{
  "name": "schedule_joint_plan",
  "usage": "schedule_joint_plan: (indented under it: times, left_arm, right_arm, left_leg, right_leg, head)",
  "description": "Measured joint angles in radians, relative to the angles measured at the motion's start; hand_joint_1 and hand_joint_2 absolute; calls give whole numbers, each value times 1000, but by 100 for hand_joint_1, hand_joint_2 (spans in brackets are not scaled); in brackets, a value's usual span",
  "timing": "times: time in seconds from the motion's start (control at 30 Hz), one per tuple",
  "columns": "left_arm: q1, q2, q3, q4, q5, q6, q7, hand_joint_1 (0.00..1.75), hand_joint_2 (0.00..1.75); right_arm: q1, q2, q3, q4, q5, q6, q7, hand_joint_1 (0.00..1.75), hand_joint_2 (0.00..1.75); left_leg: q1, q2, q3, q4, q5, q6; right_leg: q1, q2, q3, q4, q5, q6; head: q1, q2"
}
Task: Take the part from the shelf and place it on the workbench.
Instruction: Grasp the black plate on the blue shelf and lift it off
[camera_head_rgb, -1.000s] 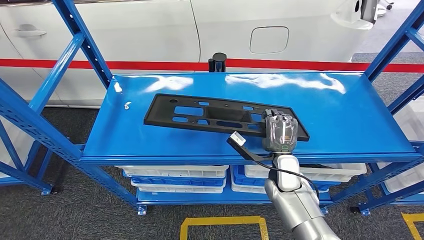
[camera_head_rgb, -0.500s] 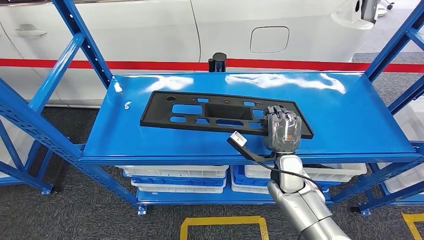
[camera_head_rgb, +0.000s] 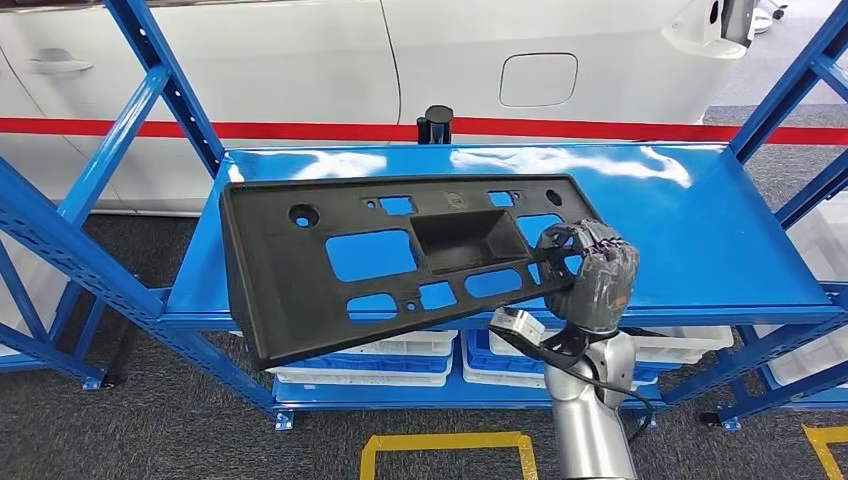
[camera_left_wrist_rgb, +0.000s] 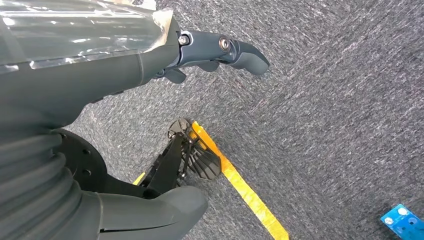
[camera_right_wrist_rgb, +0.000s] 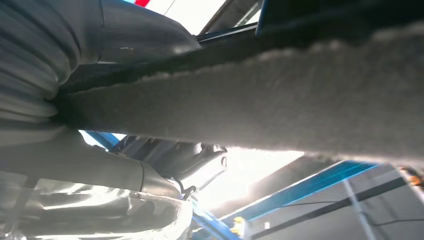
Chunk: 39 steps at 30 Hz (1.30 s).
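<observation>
Head view: right hand (camera_head_rgb: 592, 278) wrapped around the right end of the black part (camera_head_rgb: 395, 255), fingers curled over its edge, gripping it. Part lifted off the blue shelf (camera_head_rgb: 700, 240), tilted with its face toward the camera, left end hanging out past the shelf's front edge, above the white bins (camera_head_rgb: 350, 358) on the lower level. White car (camera_head_rgb: 450, 60) behind the shelf. Left wrist view: left hand (camera_left_wrist_rgb: 150, 65) hanging over grey carpet, fingers extended and apart, holding nothing; yellow floor tape (camera_left_wrist_rgb: 245, 192) below. Right wrist view: part's fuzzy edge (camera_right_wrist_rgb: 280, 100) close across the frame, pressed against the hand.
</observation>
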Motion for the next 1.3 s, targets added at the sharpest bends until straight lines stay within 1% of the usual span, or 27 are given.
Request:
schedule_joint_plan:
  times: [0.07, 0.13, 0.23, 0.3, 0.53, 0.6, 0.67, 0.8, 0.9, 0.97, 1.07, 1.3]
  left_arm:
    - [0, 1, 0, 0, 3, 2, 0, 0, 175]
    - [0, 2, 0, 0, 8, 6, 0, 0, 175]
    - [0, 5, 0, 0, 18, 10, 2, 0, 175]
    - [0, 6, 1, 0, 21, 11, 3, 0, 175]
    - [0, 9, 1, 0, 22, 14, 4, 0, 175]
    - [1, 10, 1, 0, 26, 14, 4, 0, 175]
    - [1, 11, 1, 0, 32, 14, 4, 0, 175]
    - [5, 14, 2, 0, 43, 14, 5, 0, 175]
    - [8, 17, 3, 0, 50, 16, 6, 0, 175]
    - [10, 19, 3, 0, 53, 17, 6, 0, 175]
    - [12, 20, 3, 0, 56, 18, 4, 0, 175]
    - [16, 21, 6, 0, 66, 27, -18, 0, 175]
  right_arm:
    - [8, 18, -12, -6, -25, 0, -3, 173, 175]
    - [15, 26, -12, -9, -81, 0, 5, 173, 175]
    - [21, 14, 28, -11, -215, 0, 49, 173, 175]
    - [23, 1, 60, -12, -267, 0, 69, 173, 175]
    - [25, -22, 113, -14, -286, 0, 76, 173, 175]
    - [27, -30, 125, -15, -313, 0, 81, 173, 175]
    - [28, -44, 146, -20, -382, 0, 102, 173, 175]
    - [28, -97, 210, -34, -600, 5, 163, 173, 175]
    - [29, -133, 243, -44, -708, 20, 169, 173, 175]
    - [29, -151, 256, -48, -739, 26, 167, 173, 175]
    - [29, -171, 271, -49, -748, 26, 164, 173, 175]
    - [28, -197, 296, -49, -780, 43, 165, 173, 175]
  left_leg:
    - [0, 0, 0, 0, 0, 0]
    - [0, 0, 0, 0, 0, 0]
    - [0, 0, 0, 0, 0, 0]
    - [0, 1, 0, 0, 0, 0]
    - [0, 1, 0, 0, 0, 0]
    - [0, 1, 0, 0, 0, 0]
    - [0, 1, 0, 0, 0, 0]
    - [0, 1, 0, 0, 0, 0]
    - [-1, 1, 0, 0, 0, 0]
    - [-1, 1, -1, 0, 0, 0]
    - [-1, 1, -1, 0, 0, 0]
    - [-1, 1, -1, 0, 0, 0]
  right_leg:
    - [0, 0, 0, 0, 0, 0]
    - [0, 0, 0, 0, 0, 0]
    - [0, 0, 0, 0, 0, 0]
    - [0, 0, 0, 0, 0, 0]
    - [0, 0, 0, 0, 0, 0]
    - [0, 0, 0, 0, 0, 0]
    - [0, 0, 0, 0, 0, 0]
    - [0, 0, 0, 0, 0, 0]
    - [0, 0, 0, 0, 0, 0]
    - [-1, 0, 0, 0, 0, 0]
    - [-1, 0, 0, 0, 0, 0]
    - [0, 0, 0, 0, 0, 0]
  head:
    - [0, 0]
    - [0, 0]
    - [0, 0]
    - [0, 0]
    - [0, 0]
    - [0, 0]
    - [0, 0]
    - [0, 0]
    - [0, 0]
    - [0, 0]
    - [0, 0]
    - [0, 0]
